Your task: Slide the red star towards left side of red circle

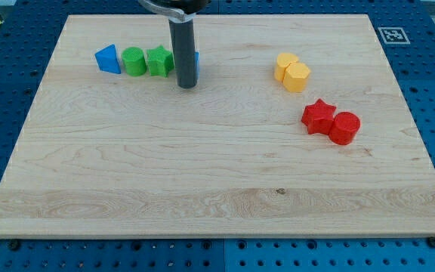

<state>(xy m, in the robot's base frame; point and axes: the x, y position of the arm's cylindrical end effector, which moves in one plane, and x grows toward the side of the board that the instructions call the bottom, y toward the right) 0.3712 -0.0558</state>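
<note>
You've got my tip (pixel 187 85) resting on the pale wooden board (pixel 202 189) up near the view's top, just right of the green star-shaped block (pixel 158 61), and it has no fingers to open or close, just a plain dark rod. Left of that star sit the green round block (pixel 134 62) and the blue triangular block (pixel 108 59); a sliver of another blue block (pixel 196 60) peeks out behind the rod. Your red star block (pixel 319 116) lies well off to the view's right, touching the red circle block's (pixel 345 128) left side. Above them, two yellow blocks (pixel 292 72) huddle together.
</note>
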